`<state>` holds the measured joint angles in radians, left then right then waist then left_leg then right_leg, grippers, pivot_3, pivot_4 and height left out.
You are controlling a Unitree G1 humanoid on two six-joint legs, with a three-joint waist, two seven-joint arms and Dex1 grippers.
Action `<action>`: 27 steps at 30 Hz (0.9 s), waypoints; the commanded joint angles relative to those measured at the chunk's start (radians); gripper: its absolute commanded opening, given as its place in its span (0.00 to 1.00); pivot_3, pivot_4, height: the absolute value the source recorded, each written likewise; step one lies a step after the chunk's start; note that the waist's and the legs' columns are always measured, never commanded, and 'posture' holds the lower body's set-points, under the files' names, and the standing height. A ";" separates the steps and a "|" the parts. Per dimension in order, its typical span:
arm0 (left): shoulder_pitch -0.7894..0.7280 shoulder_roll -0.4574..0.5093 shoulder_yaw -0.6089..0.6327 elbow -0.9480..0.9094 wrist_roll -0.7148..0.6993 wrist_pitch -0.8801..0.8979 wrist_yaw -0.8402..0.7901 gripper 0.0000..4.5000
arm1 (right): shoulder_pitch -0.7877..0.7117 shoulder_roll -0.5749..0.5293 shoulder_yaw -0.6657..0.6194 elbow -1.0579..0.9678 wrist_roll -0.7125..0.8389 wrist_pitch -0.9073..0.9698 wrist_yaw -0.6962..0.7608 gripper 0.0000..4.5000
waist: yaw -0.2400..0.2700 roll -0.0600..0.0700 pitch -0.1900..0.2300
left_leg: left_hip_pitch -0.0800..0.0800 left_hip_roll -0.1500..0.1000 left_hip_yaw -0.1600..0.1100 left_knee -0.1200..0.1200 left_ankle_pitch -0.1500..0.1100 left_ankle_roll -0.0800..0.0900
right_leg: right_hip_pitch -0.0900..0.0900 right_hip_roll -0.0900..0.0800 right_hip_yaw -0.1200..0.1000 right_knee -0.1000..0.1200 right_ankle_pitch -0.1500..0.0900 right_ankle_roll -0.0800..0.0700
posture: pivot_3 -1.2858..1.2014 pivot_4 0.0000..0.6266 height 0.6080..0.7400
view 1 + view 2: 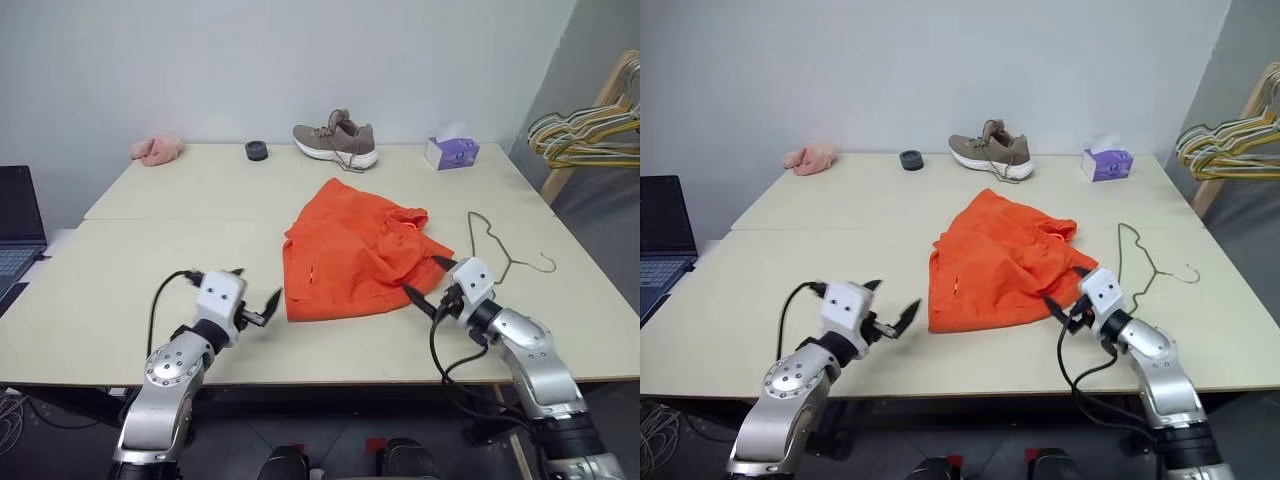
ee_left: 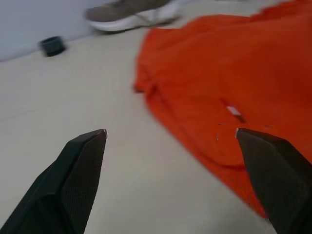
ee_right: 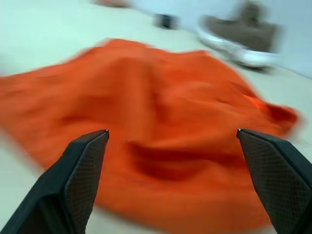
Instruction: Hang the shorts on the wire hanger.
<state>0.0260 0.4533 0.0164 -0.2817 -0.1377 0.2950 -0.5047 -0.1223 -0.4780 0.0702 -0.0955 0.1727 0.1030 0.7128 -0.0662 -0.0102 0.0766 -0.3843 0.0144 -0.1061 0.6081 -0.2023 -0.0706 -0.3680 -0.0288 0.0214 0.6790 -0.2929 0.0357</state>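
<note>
Both tools hover low over the surface point(image 1: 120, 300), jaws wide and empty: the left tool point(image 1: 256, 296) just left of the shorts point(image 1: 355, 255), the right tool point(image 1: 428, 282) at their right front edge, possibly touching the cloth. Right of the shorts, apart from them, lies the wire hanger point(image 1: 497, 247); behind them stands a shoe point(image 1: 337, 140).

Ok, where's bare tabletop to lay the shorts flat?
Widest bare patch: table left of the shorts, between the pink cloth and left gripper. Right side is tight: wire hanger lies there. The back edge holds the shoe and tissue box.
</note>
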 commanded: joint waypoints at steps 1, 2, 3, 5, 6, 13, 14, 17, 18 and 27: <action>-0.058 0.074 -0.066 0.018 0.011 -0.009 -0.120 1.00 | 0.001 -0.087 0.027 -0.114 0.045 0.028 0.139 0.99 | -0.007 0.000 0.000 | 0.000 0.000 0.000 0.000 0.000 0.000 | 0.000 0.000 0.000 0.000 0.000 0.000 | 0.47 0.02 1.00; -0.065 0.086 -0.076 0.027 0.012 -0.009 -0.136 1.00 | 0.002 -0.101 0.033 -0.124 0.048 0.033 0.154 0.99 | -0.011 0.000 0.000 | 0.000 0.000 0.000 0.000 0.000 0.000 | 0.000 0.000 0.000 0.000 0.000 0.000 | 0.47 0.02 1.00; -0.073 0.095 -0.085 0.036 0.015 -0.014 -0.147 1.00 | 0.001 -0.110 0.035 -0.130 0.050 0.037 0.163 0.99 | -0.017 0.000 0.000 | 0.000 0.000 0.000 0.000 0.000 0.000 | -0.001 0.000 0.000 0.000 0.000 0.000 | 0.47 0.02 1.00; -0.109 0.127 -0.129 0.081 0.037 -0.029 -0.202 1.00 | -0.005 -0.136 0.042 -0.156 0.063 0.063 0.197 0.99 | -0.022 0.000 0.000 | 0.000 0.000 0.000 0.000 0.000 0.000 | 0.000 0.000 0.000 0.000 0.000 0.000 | 0.47 0.02 1.00; -0.124 0.140 -0.148 0.101 0.047 -0.037 -0.225 1.00 | -0.007 -0.146 0.044 -0.166 0.067 0.073 0.210 0.99 | -0.024 0.000 0.001 | 0.000 0.000 0.000 0.000 0.000 0.000 | 0.000 0.000 0.000 -0.001 0.000 0.000 | 0.47 0.02 1.00; -0.222 0.178 -0.240 0.259 0.125 -0.106 -0.316 1.00 | -0.004 -0.171 0.054 -0.229 0.068 0.118 0.230 0.99 | -0.039 -0.001 0.001 | -0.001 0.000 0.000 -0.001 0.000 0.000 | -0.001 0.000 -0.001 -0.001 -0.001 0.000 | 0.45 0.03 1.00; -0.227 0.181 -0.247 0.273 0.131 -0.112 -0.328 1.00 | -0.002 -0.176 0.054 -0.234 0.064 0.116 0.233 0.99 | -0.042 -0.001 0.001 | -0.001 0.000 0.000 -0.001 0.000 0.000 | -0.001 0.000 -0.001 -0.001 -0.001 0.000 | 0.45 0.03 1.00; -0.232 0.198 -0.265 0.304 0.151 -0.129 -0.360 1.00 | -0.001 -0.198 0.056 -0.236 0.044 0.109 0.237 0.99 | -0.046 -0.001 0.001 | -0.001 0.000 0.000 -0.001 0.000 0.000 | -0.001 0.000 -0.001 -0.001 -0.001 0.000 | 0.45 0.04 1.00; -0.232 0.202 -0.269 0.313 0.161 -0.143 -0.362 1.00 | -0.004 -0.205 0.057 -0.232 0.037 0.104 0.238 0.99 | -0.048 -0.001 0.001 | -0.001 0.000 0.000 -0.001 0.000 0.000 | -0.001 0.000 -0.001 -0.001 -0.001 0.000 | 0.45 0.04 1.00; -0.243 0.234 -0.259 0.394 0.196 -0.240 -0.377 0.37 | -0.160 -0.272 0.127 0.029 -0.185 -0.101 0.220 1.00 | -0.078 -0.001 0.002 | 0.004 0.000 0.000 0.000 -0.001 0.000 | -0.001 -0.002 -0.002 -0.001 -0.001 0.000 | 0.44 0.05 1.00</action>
<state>-0.2086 0.6676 -0.2500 0.0734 0.0241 0.0570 -0.8875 -0.2392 -0.7417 0.1866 -0.1136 0.0502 0.0843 0.9517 -0.1440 -0.0109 0.0782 -0.3805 0.0145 -0.1063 0.6078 -0.2029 -0.0710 -0.3689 -0.0311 0.0193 0.6779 -0.2940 0.0361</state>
